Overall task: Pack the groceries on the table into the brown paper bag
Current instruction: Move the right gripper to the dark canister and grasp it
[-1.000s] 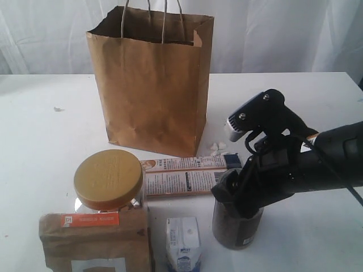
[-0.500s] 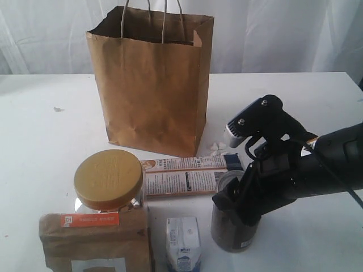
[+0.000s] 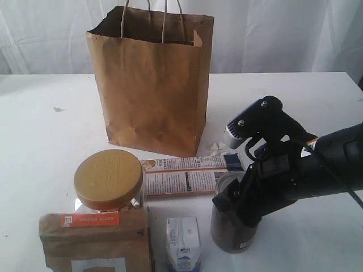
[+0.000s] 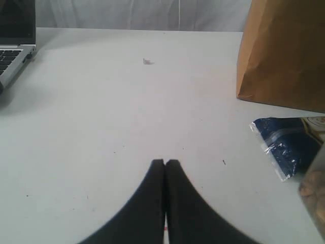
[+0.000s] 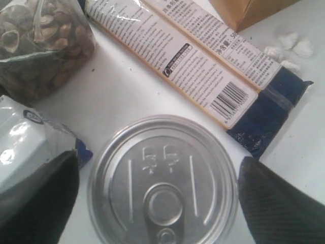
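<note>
The brown paper bag (image 3: 150,85) stands upright at the back of the table (image 3: 45,141). In front lie the long navy-orange packet (image 3: 187,175), the yellow-lidded jar (image 3: 108,181), the brown pouch (image 3: 93,243) and the small white carton (image 3: 182,243). My right gripper (image 3: 238,207) is open and straddles the dark pull-tab can (image 3: 229,229). In the right wrist view the can's lid (image 5: 162,183) sits between the two fingers with a slim gap on one side. My left gripper (image 4: 165,162) is shut and empty over bare table, away from the bag (image 4: 284,56).
A laptop (image 4: 15,46) sits at the table's edge in the left wrist view. Small white crumbs (image 3: 218,148) lie by the bag's base. The carton (image 5: 30,147) and the packet (image 5: 203,61) lie close beside the can.
My right gripper has sunk lower around the can, and part of the lid now shows in the exterior view. The can has shifted slightly, but the other groceries and the bag have stayed put.
</note>
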Tool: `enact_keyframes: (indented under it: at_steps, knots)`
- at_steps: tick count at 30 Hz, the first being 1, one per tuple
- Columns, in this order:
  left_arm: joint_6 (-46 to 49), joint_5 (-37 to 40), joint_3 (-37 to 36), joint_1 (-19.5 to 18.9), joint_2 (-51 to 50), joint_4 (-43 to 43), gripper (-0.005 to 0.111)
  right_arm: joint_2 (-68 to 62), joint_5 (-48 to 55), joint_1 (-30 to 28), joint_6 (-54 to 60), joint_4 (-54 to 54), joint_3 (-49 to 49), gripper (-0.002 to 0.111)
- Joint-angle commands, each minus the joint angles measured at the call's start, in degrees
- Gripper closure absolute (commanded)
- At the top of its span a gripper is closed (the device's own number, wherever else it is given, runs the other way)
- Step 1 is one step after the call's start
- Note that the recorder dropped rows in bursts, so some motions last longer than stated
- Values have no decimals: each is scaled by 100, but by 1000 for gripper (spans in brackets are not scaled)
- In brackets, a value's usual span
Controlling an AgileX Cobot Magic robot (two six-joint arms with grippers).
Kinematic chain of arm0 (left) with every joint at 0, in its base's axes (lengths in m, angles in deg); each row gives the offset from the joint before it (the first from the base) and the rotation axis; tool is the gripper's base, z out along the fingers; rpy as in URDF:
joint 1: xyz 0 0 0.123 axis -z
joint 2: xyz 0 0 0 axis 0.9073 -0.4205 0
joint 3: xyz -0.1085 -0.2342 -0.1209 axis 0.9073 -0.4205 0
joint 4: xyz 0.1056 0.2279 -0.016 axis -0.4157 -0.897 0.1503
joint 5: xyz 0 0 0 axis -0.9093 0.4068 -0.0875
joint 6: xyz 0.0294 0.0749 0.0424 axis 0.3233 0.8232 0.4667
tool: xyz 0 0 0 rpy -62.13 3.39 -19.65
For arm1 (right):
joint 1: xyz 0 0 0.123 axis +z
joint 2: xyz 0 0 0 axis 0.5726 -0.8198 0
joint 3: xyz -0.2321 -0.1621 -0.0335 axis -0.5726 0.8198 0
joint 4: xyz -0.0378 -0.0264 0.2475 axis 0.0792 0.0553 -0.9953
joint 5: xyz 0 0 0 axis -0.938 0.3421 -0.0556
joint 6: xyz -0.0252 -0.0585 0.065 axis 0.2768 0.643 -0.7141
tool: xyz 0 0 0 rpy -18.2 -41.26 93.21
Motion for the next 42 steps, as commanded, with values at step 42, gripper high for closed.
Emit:
enact_keyframes:
  at_steps: [42]
  knots:
    - [-4, 4, -11, 8, 29, 32, 107, -851, 280, 3, -579, 204, -247, 24]
